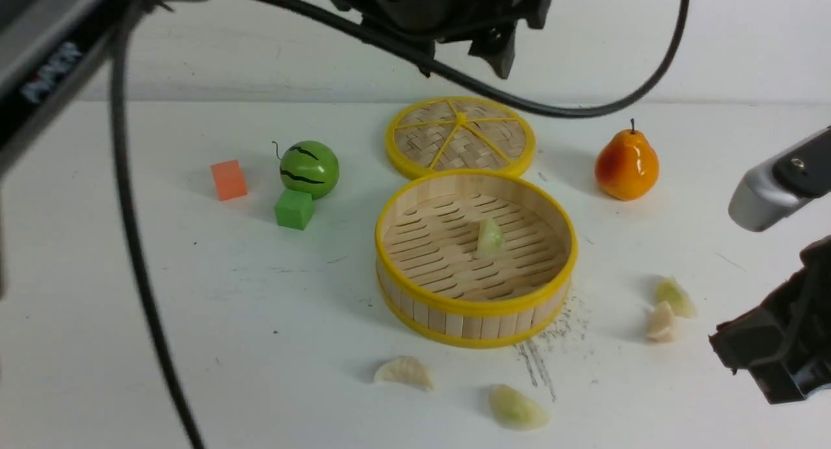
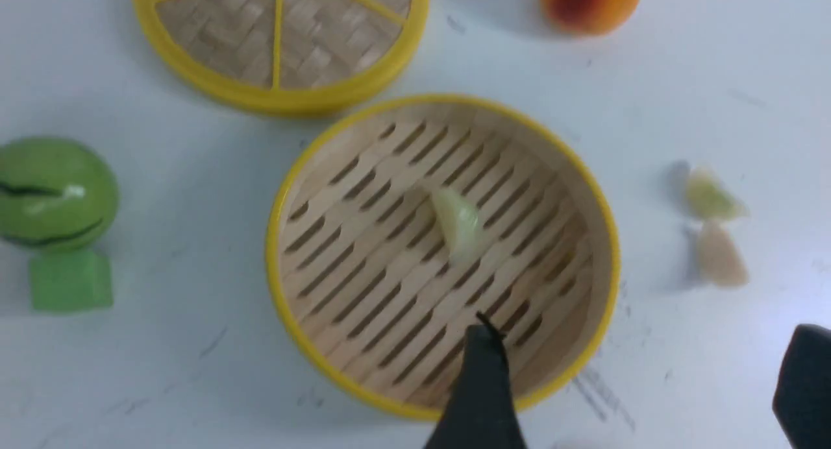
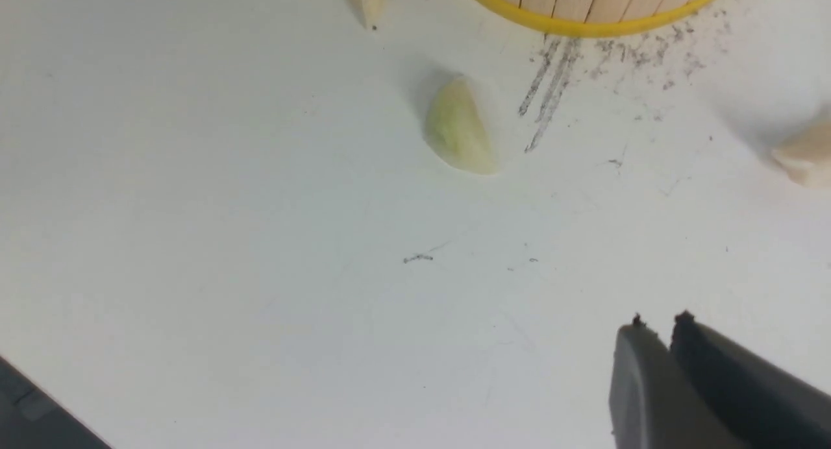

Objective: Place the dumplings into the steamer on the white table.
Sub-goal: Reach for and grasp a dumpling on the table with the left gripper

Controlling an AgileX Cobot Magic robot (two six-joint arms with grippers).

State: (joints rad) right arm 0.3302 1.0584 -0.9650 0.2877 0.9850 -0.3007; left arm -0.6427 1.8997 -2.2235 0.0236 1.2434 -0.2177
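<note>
Left fingers [image 2: 483, 384] spread wide above the steamer [image 2: 448, 100], empty; right fingers [image 3: 649, 384] pressed together, empty.

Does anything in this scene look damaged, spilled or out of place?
Only small things. Dark scratch marks soil the white table beside the round bamboo steamer. Inside it, one pale green dumpling seems to stand on edge, not flat.
</note>
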